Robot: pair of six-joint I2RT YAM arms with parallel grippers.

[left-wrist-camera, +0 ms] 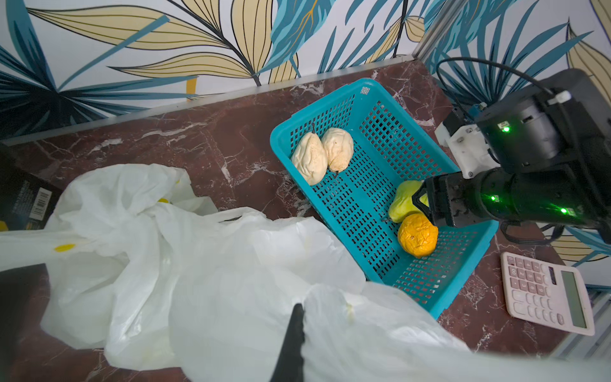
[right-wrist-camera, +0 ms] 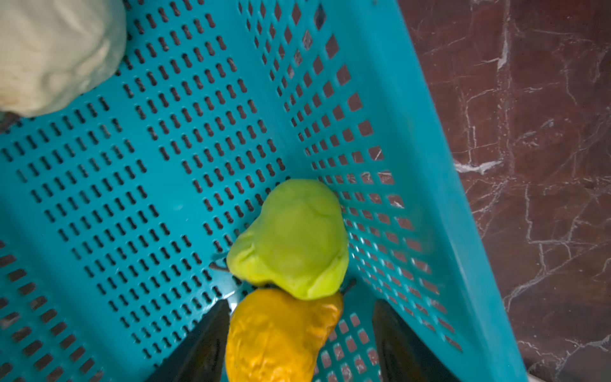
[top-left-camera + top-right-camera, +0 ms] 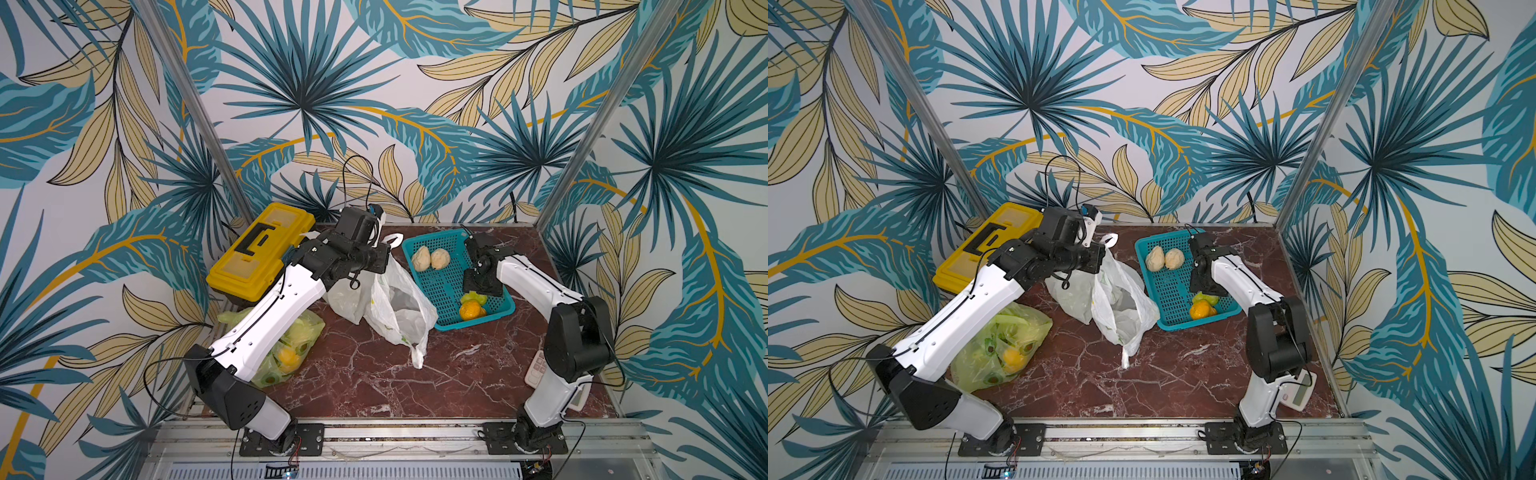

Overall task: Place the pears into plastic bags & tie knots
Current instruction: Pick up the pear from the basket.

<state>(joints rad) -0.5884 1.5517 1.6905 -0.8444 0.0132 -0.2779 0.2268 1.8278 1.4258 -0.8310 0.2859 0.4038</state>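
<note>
Cream pears lie side by side, stems opposite.

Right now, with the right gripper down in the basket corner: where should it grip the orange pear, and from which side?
Across the wide belly of the orange pear, straight down from above. The open right gripper straddles it, a jaw beside each bare flank. The green pear overlaps one end and the basket wall is close, so a sideways approach looks blocked.
</note>
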